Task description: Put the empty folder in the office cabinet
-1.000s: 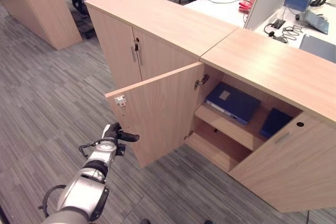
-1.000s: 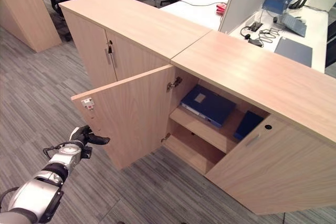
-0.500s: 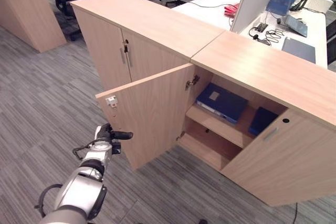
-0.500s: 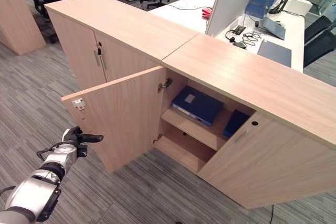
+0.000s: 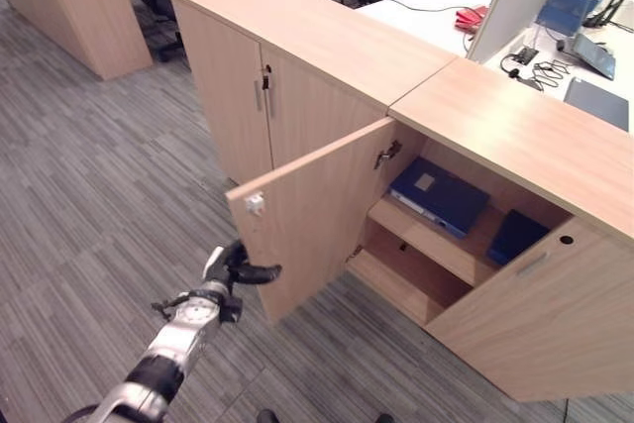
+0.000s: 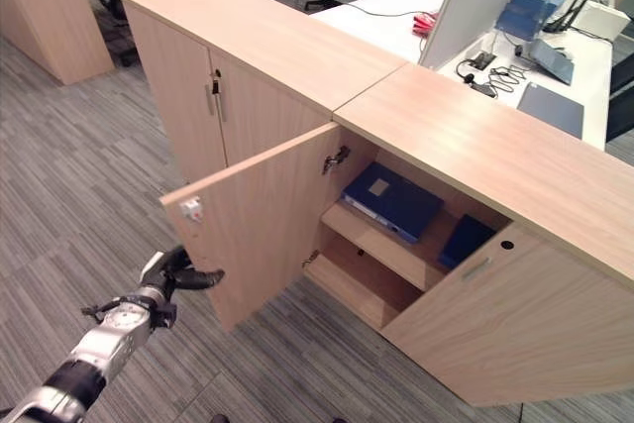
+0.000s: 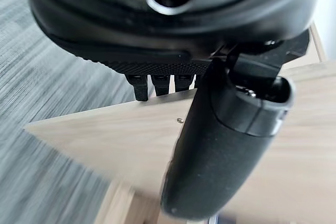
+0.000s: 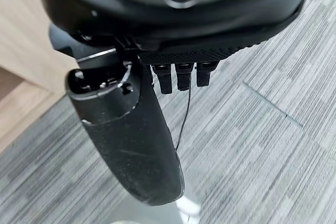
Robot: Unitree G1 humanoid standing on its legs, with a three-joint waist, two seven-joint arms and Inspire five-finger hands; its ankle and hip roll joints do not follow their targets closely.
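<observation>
the office cabinet (image 5: pixel 515 136) stands with only its left door swung out. a blue folder (image 5: pixel 439 195) lies flat on its upper shelf (image 5: pixel 421 237), and a second blue folder (image 6: pixel 466 239) stands just to its right. the left hand (image 5: pixel 230 268) hovers near the left door (image 5: pixel 312 213), just short of its free edge, fingers relaxed and thumb stretched toward the panel, holding nothing. the right hand (image 8: pixel 131 135) hangs above the grey carpet (image 8: pixel 252 129), its fingers straight, empty.
</observation>
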